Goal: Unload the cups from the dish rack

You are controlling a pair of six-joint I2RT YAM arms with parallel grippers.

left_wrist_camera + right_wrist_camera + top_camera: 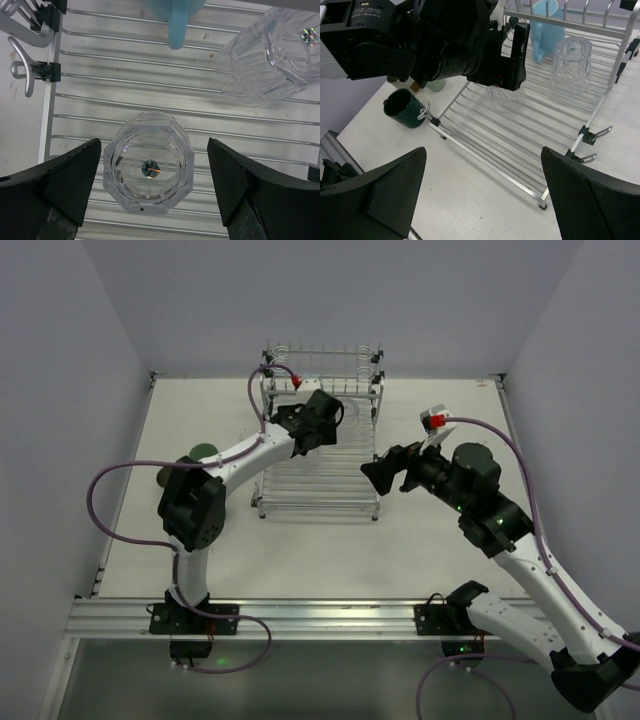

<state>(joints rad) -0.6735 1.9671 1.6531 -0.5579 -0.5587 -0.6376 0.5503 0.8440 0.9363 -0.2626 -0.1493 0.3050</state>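
Note:
The chrome dish rack (318, 490) stands mid-table. On its slats are a light blue cup (547, 31) at the back and two upturned clear tumblers. My left gripper (154, 172) hangs open over the nearer tumbler (148, 170), one finger on each side with gaps to the glass. The other tumbler (274, 52) stands to its right, and the blue cup (175, 17) is beyond. A dark teal mug (405, 109) and a pale green cup (436, 85) sit on the table left of the rack. My right gripper (482, 185) is open and empty by the rack's front right.
The rack's raised back rail (322, 365) and side hooks (592, 135) stick up round the slats. The left arm (440, 42) spans the rack's left side. White walls close in the table at left, back and right.

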